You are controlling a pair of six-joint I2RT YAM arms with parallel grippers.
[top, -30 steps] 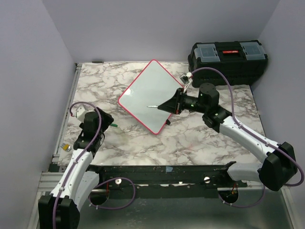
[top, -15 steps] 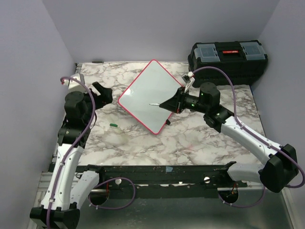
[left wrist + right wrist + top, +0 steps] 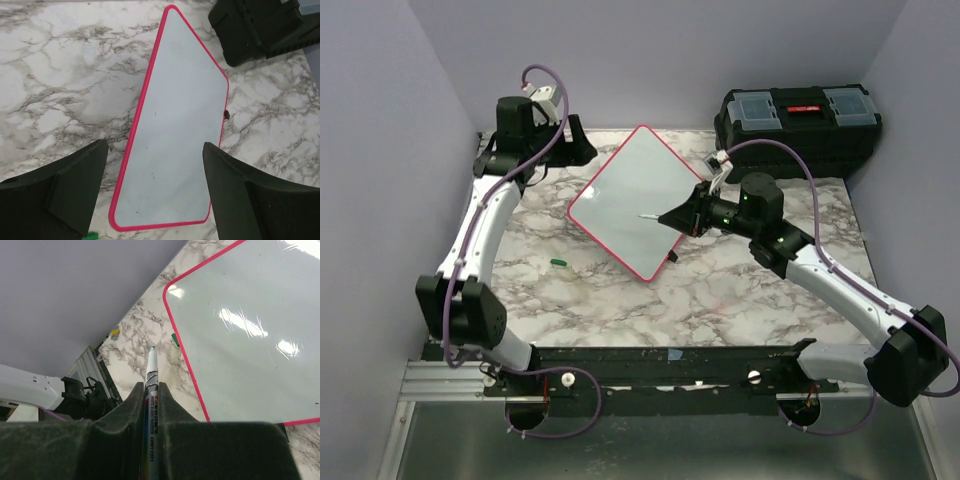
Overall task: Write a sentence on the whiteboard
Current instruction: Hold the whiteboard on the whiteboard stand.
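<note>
A white tabletop [image 3: 720, 300] with grey marble veining fills the space, closed in on the left, far and right sides by plain pale lavender walls [image 3: 650, 60]. A black toolbox [image 3: 798, 125] with a red latch sits at the far right corner. Aluminium framing [image 3: 420, 375] edges the near left side.

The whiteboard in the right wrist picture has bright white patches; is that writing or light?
Right wrist view: glare, light reflecting off the glossy whiteboard, not writing. Left wrist view: the same board looks evenly lit, no patches. Top view: pale grey, a small spot of glare near the left corner.
</note>
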